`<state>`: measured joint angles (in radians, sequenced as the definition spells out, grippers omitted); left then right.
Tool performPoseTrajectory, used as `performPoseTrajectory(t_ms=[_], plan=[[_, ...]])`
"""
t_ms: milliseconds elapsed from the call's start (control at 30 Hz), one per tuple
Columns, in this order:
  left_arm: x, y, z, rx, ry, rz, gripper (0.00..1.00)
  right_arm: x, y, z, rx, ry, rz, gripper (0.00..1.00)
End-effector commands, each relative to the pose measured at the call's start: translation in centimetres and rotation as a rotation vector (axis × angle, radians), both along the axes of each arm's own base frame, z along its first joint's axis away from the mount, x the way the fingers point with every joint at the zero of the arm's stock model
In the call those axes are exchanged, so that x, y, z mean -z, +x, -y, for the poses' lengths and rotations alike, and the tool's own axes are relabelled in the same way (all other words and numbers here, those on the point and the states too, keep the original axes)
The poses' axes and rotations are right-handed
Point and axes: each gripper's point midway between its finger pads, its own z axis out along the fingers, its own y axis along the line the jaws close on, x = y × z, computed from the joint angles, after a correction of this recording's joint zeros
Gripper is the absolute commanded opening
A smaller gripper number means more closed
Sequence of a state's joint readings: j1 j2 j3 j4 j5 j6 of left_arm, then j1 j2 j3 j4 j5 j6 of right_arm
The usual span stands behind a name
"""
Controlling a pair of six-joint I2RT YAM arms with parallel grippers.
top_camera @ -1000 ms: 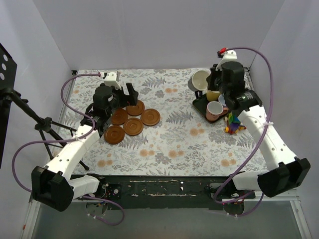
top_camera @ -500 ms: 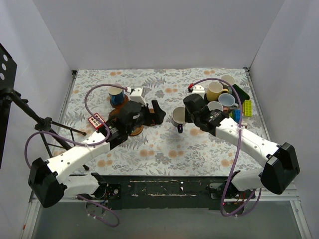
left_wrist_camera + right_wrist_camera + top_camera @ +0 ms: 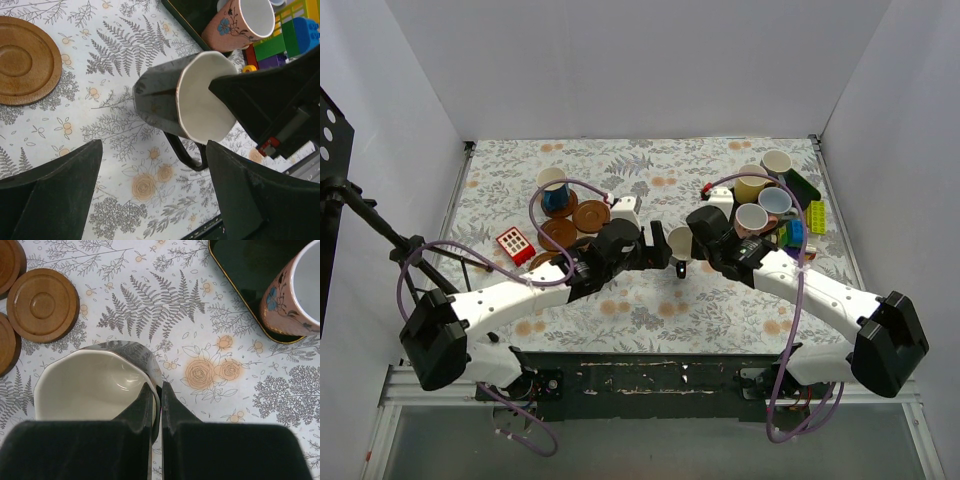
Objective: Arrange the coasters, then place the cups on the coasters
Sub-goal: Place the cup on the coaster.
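Your left gripper (image 3: pixel 152 147) has swung in from the coasters (image 3: pixel 590 213), its fingers wide apart just short of the dark cup (image 3: pixel 165 97), not touching. Your right gripper (image 3: pixel 157 390) stays pinched on its rim, held right of the coasters. Looks like a handover: close left before right releases.

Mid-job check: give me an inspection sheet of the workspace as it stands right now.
Surface: floral cloth, flat, no spill seen.
Job's things: coasters clustered left of centre, partly under the left arm; blue cup on one of them; dark cup held tilted; pink cup and three others at the green tray.
Clutter: red block at left; toy blocks by the tray.
Pincers: right pincer pinches the dark cup's rim; left pincer open just short of that cup, not touching.
Cables: purple cable arcs across the coaster cluster.
Surroundings: white walls; black tripod at left.
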<state>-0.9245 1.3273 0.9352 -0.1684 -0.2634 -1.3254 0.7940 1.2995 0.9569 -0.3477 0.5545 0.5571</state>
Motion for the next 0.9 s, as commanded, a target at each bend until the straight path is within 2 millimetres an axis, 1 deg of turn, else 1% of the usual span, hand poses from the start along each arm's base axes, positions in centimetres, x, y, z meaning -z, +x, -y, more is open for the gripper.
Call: performPoseTrajectory(t_ms=[0, 67, 200, 300, 333, 400, 533, 667, 700, 733, 867], plan=[[-0.7, 1.8, 0.4, -0.062, 0.004, 0.052, 0.83, -4.6, 1.0, -1.0, 0.045, 0.161, 0.146, 0.01], [-0.2, 2.2, 1.1, -0.059, 0.015, 0.043, 0.81, -4.5, 0.7, -1.0, 0.039, 0.161, 0.145, 0.01], [0.6, 3.1, 2.6, -0.045, 0.040, 0.033, 0.71, -4.0, 0.5, -0.7, 0.042, 0.131, 0.141, 0.01], [0.1, 3.5, 3.7, -0.037, 0.019, 0.042, 0.66, -3.8, 0.4, -0.5, 0.043, 0.109, 0.142, 0.01], [0.0, 3.8, 3.9, -0.036, 0.017, 0.047, 0.64, -3.7, 0.4, -0.5, 0.046, 0.103, 0.139, 0.01], [-0.1, 4.1, 4.3, -0.029, 0.031, 0.058, 0.56, -3.6, 0.2, -0.4, 0.045, 0.097, 0.140, 0.01], [1.0, 4.5, 4.5, -0.026, 0.078, 0.051, 0.42, -3.5, 0.1, -0.5, 0.043, 0.080, 0.147, 0.01], [1.7, 4.4, 4.9, -0.011, 0.094, 0.046, 0.35, -3.3, -0.1, -0.4, 0.055, 0.028, 0.153, 0.01], [1.8, 4.4, 5.0, -0.009, 0.097, 0.044, 0.32, -3.1, -0.2, -0.4, 0.055, 0.016, 0.147, 0.01], [2.1, 4.3, 5.0, -0.007, 0.106, 0.042, 0.28, -3.1, -0.3, -0.4, 0.056, 0.014, 0.146, 0.01], [2.2, 4.4, 5.0, -0.008, 0.119, 0.054, 0.09, -2.9, -0.4, -0.7, 0.052, 0.014, 0.142, 0.01]])
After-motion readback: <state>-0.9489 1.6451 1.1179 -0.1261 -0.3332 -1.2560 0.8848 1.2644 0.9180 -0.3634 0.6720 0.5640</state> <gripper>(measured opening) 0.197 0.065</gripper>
